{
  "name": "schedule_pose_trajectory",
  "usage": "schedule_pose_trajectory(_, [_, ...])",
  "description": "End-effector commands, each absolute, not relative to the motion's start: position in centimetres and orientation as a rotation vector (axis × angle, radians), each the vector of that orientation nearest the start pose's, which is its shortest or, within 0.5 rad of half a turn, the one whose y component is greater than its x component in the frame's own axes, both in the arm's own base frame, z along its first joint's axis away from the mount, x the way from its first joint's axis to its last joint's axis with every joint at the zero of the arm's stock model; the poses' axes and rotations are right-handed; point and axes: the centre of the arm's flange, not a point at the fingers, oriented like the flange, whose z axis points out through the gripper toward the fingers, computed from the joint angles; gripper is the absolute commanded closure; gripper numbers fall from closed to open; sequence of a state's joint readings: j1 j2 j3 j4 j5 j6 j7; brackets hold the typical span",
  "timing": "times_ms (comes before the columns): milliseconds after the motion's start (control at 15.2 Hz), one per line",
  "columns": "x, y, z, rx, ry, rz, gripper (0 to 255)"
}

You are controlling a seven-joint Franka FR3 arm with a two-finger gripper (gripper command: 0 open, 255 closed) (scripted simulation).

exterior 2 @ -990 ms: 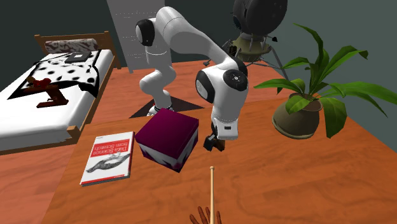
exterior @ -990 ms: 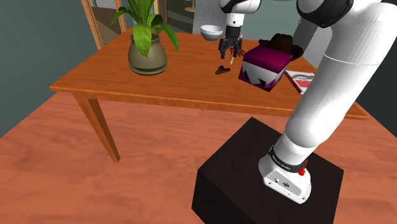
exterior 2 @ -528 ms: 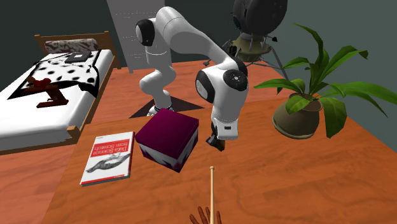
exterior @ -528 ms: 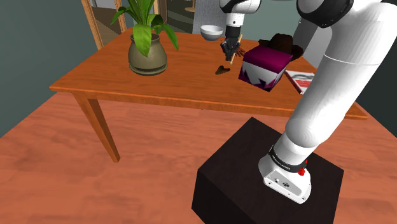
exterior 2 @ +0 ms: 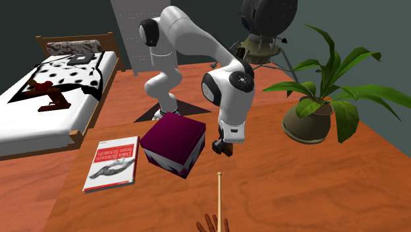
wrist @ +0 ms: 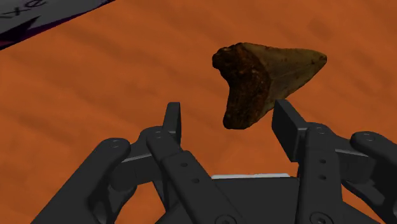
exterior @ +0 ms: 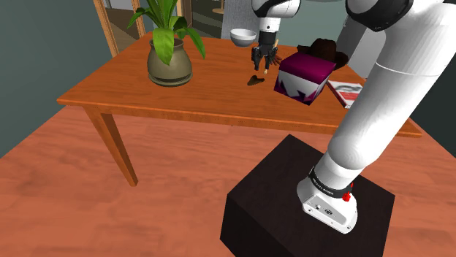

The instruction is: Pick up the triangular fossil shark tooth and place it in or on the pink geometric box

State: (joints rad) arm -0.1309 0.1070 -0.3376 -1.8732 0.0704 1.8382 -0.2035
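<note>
The shark tooth [wrist: 264, 76] is brown and triangular and lies flat on the orange wooden table [exterior: 190, 95]. In the shoulder view the tooth [exterior: 256, 79] shows as a small dark shape just left of the pink box [exterior: 303, 77]. My gripper [exterior: 263, 64] hangs a short way above it, pointing down. In the wrist view the gripper [wrist: 228, 118] is open: its fingers stand apart and the tooth lies just beyond the tips, nearer one fingertip [wrist: 286, 124]. Nothing is held. The dark pink box [exterior 2: 174, 142] has a white patterned base and stands right beside the gripper [exterior 2: 220, 150].
A potted plant [exterior: 169, 62] stands at the table's left in the shoulder view. Behind the gripper is a white bowl [exterior: 243, 35], and a dark hat [exterior: 321, 50] sits behind the box. Also on the table are a book [exterior 2: 112, 163] and a thin wooden stick [exterior 2: 219, 198].
The hand has turned a little about its own axis and shifted slightly above the tooth. Tooth and box have not moved.
</note>
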Motion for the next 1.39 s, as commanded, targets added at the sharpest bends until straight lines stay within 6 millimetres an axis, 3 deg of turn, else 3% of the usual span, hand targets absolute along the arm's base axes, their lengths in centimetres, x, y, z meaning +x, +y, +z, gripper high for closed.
schedule_pose_trajectory(0, [50.8, -22.7, 43.7, -2.984, 0.885, -0.011, 0])
schedule_pose_trajectory(66, [50.6, -21.1, 42.9, -2.925, 1.134, -0.126, 0])
schedule_pose_trajectory(132, [50.6, -21.0, 42.8, -2.918, 1.159, -0.138, 0])
schedule_pose_trajectory(594, [51.0, -21.1, 38.8, -2.918, 1.159, -0.138, 0])
schedule_pose_trajectory(1122, [51.0, -21.1, 38.8, -2.918, 1.159, -0.138, 0])
schedule_pose_trajectory(1188, [51.0, -21.1, 38.8, -2.918, 1.159, -0.138, 255])
schedule_pose_trajectory(1320, [51.0, -21.1, 38.8, -2.918, 1.159, -0.138, 255])
